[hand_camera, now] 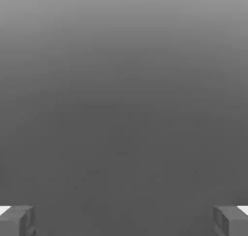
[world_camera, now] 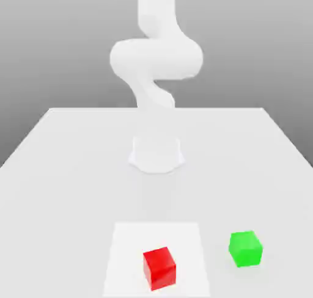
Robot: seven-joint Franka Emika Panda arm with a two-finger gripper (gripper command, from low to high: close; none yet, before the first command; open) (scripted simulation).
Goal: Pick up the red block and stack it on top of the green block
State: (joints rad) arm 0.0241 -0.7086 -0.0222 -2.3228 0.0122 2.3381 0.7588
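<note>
Near the table's (world_camera: 61, 168) front edge, red block (world_camera: 159, 268), green block (world_camera: 246, 248) well apart, end effector (hand_camera: 124, 220) spread wide.

A smooth white arm (world_camera: 156, 58) on a round white base (world_camera: 156, 153) is seen; 2 grey, blocky fingertips (hand_camera: 17, 220) are shown.

The end effector (hand_camera: 124, 220) has its two fingers spread wide apart, with nothing held between them. Each fingertip (hand_camera: 17, 220) is a grey block with a white edge toward its outer side. Beyond the fingertips lies a plain grey backdrop (hand_camera: 124, 95), lighter at one end and shading gradually darker toward the fingers.
</note>
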